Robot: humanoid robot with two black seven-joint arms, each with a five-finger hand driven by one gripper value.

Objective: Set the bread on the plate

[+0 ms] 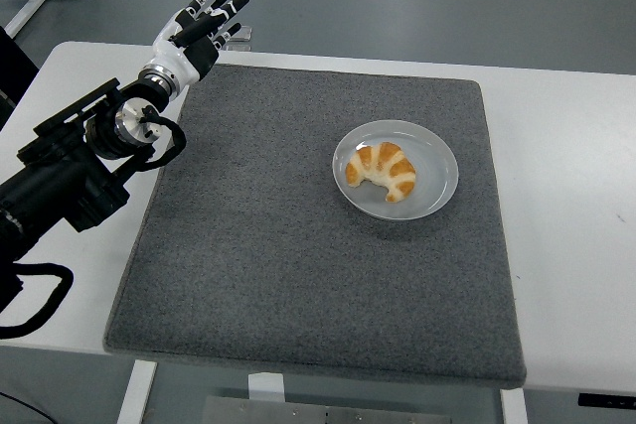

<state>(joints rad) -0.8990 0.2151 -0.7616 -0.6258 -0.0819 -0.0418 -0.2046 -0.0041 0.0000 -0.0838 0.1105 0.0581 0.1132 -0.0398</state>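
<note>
Fingers [221, 9] on my left hand [195, 32] are spread wide and hold nothing, above the far left corner of the grey mat [298, 275]. I see the white tabletop [576, 245] under that mat. Right of the mat's centre sits the plate [437, 186], with the bread [382, 170] lying in it.
</note>
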